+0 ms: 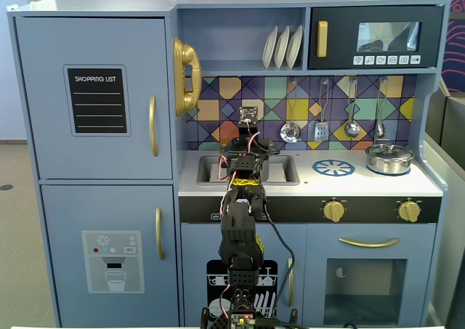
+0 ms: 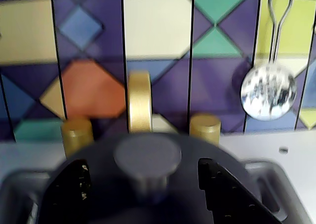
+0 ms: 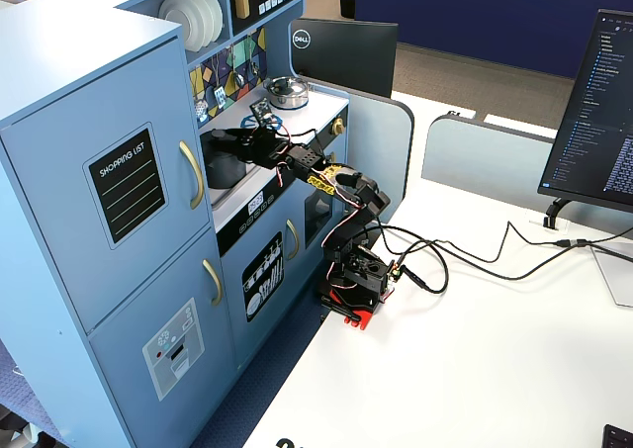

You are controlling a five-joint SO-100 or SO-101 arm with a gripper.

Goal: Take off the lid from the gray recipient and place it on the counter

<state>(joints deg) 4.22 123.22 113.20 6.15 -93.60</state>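
Observation:
In the wrist view the dark gray lid (image 2: 98, 157) fills the lower frame, its round knob (image 2: 147, 155) in the middle. My gripper (image 2: 145, 184) is open. One black finger (image 2: 74, 184) stands left of the knob and the other right of it, both apart from it. In a fixed view the gray recipient (image 3: 224, 171) sits in the sink with my gripper (image 3: 235, 141) just above it. In the front fixed view my arm (image 1: 243, 162) hides the pot. The pale counter (image 1: 363, 185) with the printed burner (image 1: 333, 168) lies to the right of the sink.
A shiny silver pot (image 1: 389, 158) with its lid stands at the counter's right end. A gold faucet (image 2: 139, 103) and two gold taps (image 2: 76, 132) stand just behind the lid. Utensils hang on the tiled wall, among them a ladle (image 2: 268, 91).

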